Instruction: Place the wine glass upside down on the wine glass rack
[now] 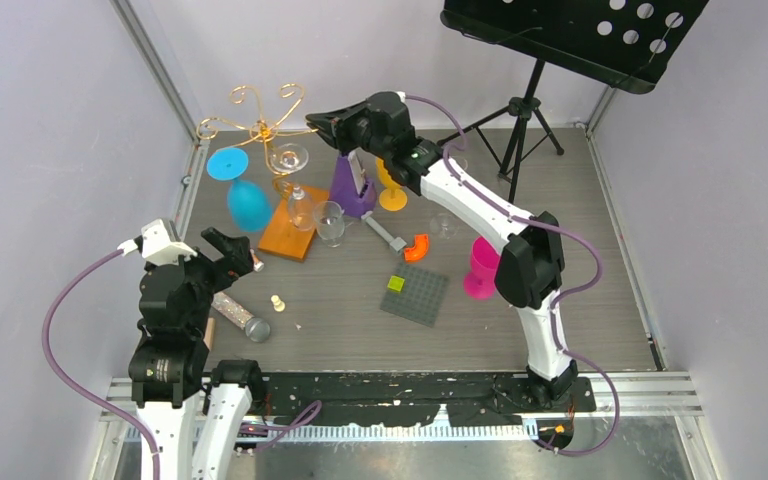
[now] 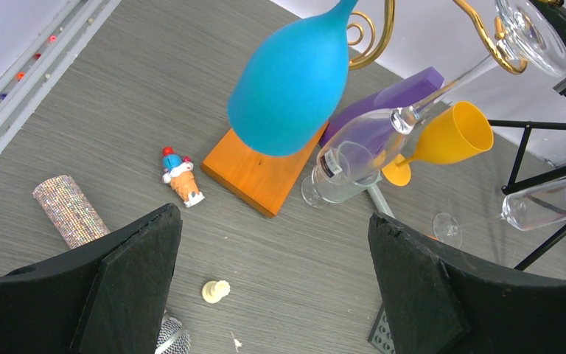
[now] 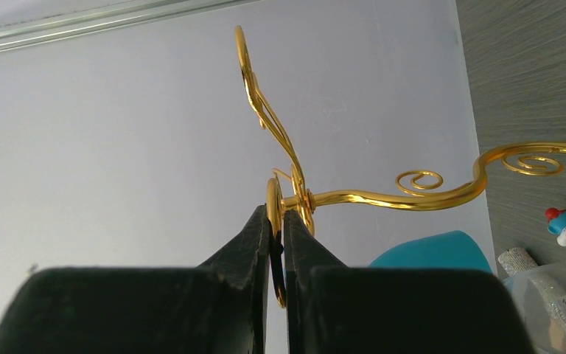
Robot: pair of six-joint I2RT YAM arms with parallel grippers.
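Overhead, the rack [image 1: 262, 128] stands at the far left on its orange base [image 1: 295, 230], and a clear glass [image 1: 301, 205] hangs from it upside down, foot caught in a scroll arm, long axis close to upright with the bowl lowest, beside a blue glass [image 1: 247, 203] hung the same way; a second glass [image 1: 330, 222] sits on the table just beside the base, and which of the two the task means I cannot tell for sure. The right gripper [image 1: 322, 125] is reached far across at the level of the scroll arms, its arm stretched long and low from the right base, so the hung glass lies just below and to the near side of its fingers; this arm is much the nearer. The left gripper [image 1: 228, 250] hovers well apart, high at the near left, arm folded back over its base. From the left wrist, that gripper [image 2: 273, 219] has its fingers spread wide with nothing between them, looking at the blue glass [image 2: 287, 81], the base [image 2: 254, 173] and the clear glass [image 2: 361, 147], whose stem runs up to a gold arm of the rack [image 2: 490, 44]. From the right wrist, the right gripper [image 3: 275, 221] has its fingers [image 3: 247, 247] pressed together on a gold wire loop of the rack [image 3: 383, 199], pinching the rack and not any glass; letting go without tugging that wire looks like the point to mind
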